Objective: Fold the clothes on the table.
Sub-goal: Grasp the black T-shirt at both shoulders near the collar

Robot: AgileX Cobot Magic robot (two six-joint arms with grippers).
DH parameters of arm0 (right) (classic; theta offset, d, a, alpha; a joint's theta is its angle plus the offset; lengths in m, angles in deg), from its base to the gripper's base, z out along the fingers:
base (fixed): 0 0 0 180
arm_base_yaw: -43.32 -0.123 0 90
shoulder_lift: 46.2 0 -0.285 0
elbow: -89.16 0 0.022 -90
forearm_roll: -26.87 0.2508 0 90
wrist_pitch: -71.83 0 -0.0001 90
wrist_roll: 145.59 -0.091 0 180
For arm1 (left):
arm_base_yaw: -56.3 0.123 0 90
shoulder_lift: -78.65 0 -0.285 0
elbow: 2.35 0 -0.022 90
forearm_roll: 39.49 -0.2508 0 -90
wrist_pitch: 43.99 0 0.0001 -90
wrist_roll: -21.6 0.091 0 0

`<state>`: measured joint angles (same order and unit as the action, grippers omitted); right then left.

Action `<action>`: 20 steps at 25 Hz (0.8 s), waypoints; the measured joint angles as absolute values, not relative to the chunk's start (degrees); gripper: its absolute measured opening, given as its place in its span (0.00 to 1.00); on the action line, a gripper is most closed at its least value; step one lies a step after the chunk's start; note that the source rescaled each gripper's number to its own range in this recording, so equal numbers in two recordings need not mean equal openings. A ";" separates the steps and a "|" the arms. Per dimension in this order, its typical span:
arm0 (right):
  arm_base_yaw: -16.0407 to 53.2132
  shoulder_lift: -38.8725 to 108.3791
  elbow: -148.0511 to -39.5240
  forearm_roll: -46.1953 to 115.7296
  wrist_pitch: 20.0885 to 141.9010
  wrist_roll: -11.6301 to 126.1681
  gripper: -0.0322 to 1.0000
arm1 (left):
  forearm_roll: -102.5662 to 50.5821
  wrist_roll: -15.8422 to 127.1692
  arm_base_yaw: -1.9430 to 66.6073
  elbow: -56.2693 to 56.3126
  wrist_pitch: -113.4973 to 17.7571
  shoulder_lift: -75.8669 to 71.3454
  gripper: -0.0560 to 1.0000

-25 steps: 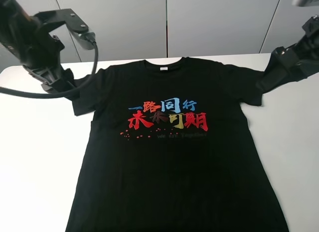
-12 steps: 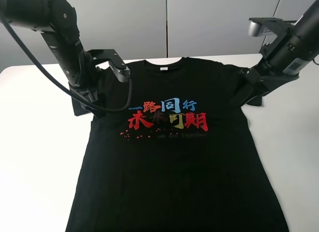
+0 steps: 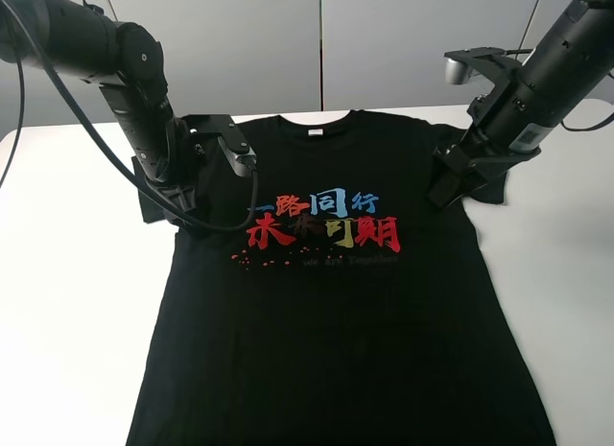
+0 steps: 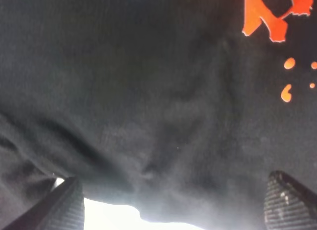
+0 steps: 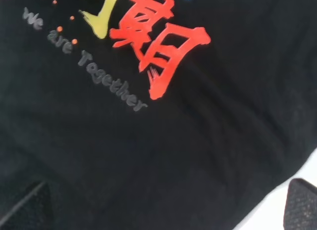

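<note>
Shirt point(image 3: 345, 350) lies spread flat on your counter point(image 3: 67, 302); both jaws stand open, its sleeve seams just beneath them, probably for pinching

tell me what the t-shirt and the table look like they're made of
T-shirt: soft matte knit, probably cotton; it lies in soft creases with no sheen. Table: hard, smooth white top, perhaps laminate or painted board; flat even surface with no grain or weave, exact material unclear.

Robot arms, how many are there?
2. The left arm reaches over the shirt's sleeve on the view's left; the right arm over the sleeve on the right. None seem hidden.
</note>
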<state>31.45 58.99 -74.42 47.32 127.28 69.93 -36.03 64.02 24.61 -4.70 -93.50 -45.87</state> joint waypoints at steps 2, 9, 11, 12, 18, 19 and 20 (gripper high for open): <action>31.45 59.12 -74.42 47.05 126.64 69.93 1.00 | -36.42 64.49 24.61 -4.70 -93.47 -45.87 0.99; 31.45 59.12 -74.42 47.05 125.34 70.27 1.00 | -38.72 65.74 24.61 -4.70 -93.25 -45.95 0.99; 31.45 59.12 -74.42 46.97 125.08 70.40 1.00 | -38.88 66.09 24.61 -4.70 -93.25 -46.50 1.00; 31.45 59.12 -74.42 46.97 124.98 70.64 1.00 | -38.88 66.26 24.61 -4.70 -93.25 -46.97 1.00; 31.45 59.12 -74.42 46.97 124.79 72.19 1.00 | -38.88 66.49 24.61 -4.70 -93.25 -50.22 1.00; 31.45 59.12 -74.42 46.97 124.79 72.49 1.00 | -38.88 66.53 24.61 -4.70 -93.25 -50.43 1.00; 31.45 59.12 -74.42 46.97 124.79 72.62 1.00 | -38.88 66.53 24.61 -4.70 -93.14 -50.73 1.00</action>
